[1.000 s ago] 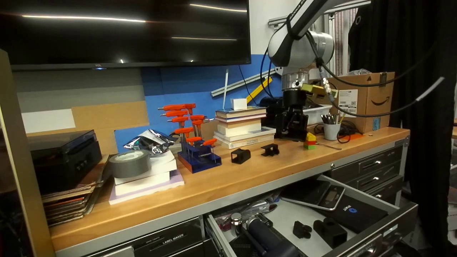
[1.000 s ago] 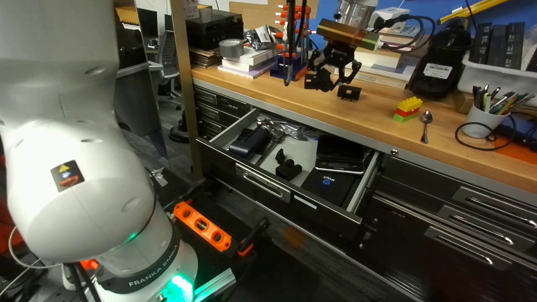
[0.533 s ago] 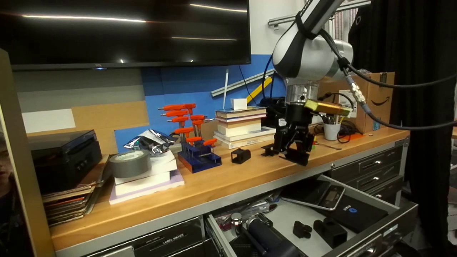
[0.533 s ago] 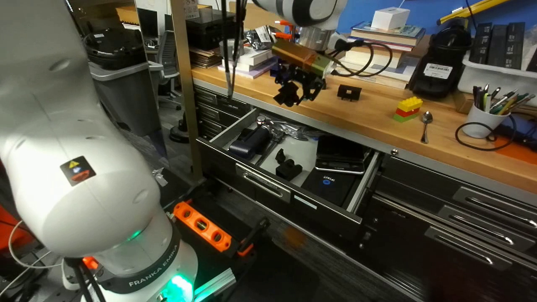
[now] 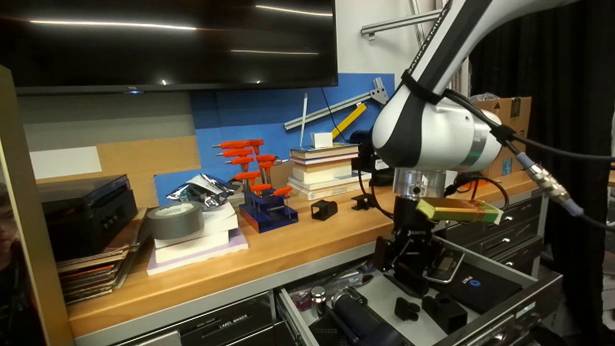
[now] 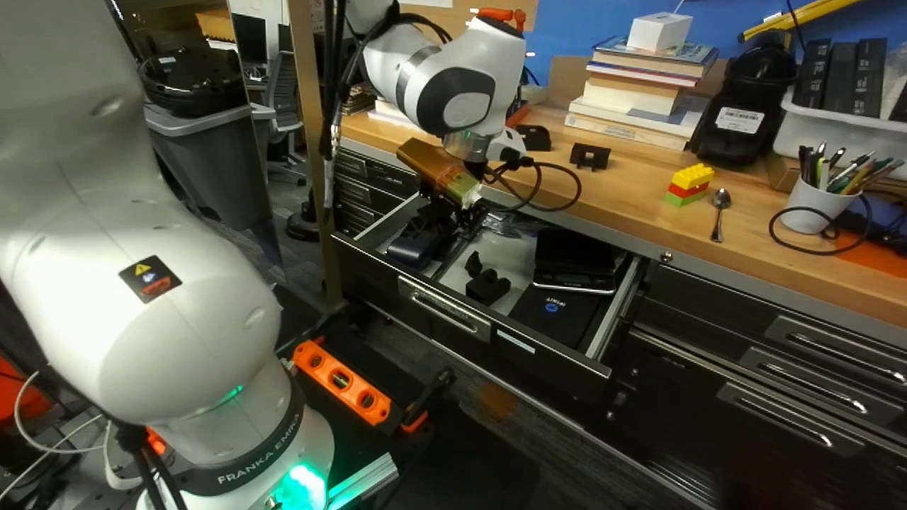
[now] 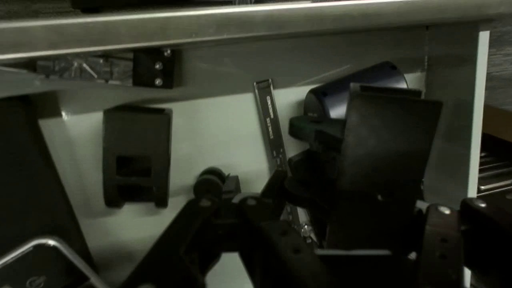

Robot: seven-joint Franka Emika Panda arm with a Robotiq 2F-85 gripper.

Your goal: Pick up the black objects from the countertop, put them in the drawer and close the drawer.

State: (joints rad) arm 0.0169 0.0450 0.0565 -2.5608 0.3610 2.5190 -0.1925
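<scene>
A black object (image 7: 390,144) with a flat plate side is held by my gripper (image 5: 407,270), which is shut on it, low over the left-rear part of the open drawer (image 6: 382,280). In the wrist view the dark fingers blend with the held piece, so the exact contact is hard to see. Two more black objects, a hollow block (image 5: 325,210) and a small bracket (image 5: 362,202), rest on the wooden countertop (image 5: 278,254). Inside the drawer lie a black block (image 7: 137,156) and a small knobbed black piece (image 5: 407,310).
The drawer also holds a dark blue cylindrical tool (image 5: 360,319), a scale (image 5: 447,265) and a flat black box (image 6: 549,312). On the countertop stand a red-handled hex key rack (image 5: 266,218), book stacks (image 5: 326,173), toy bricks (image 6: 689,185), a spoon (image 6: 719,212) and a pen cup (image 6: 811,205).
The arm has swung from above the countertop out over the drawer and come down, carrying the black object. The gripper has stayed shut. The two pieces on the countertop have not moved.
</scene>
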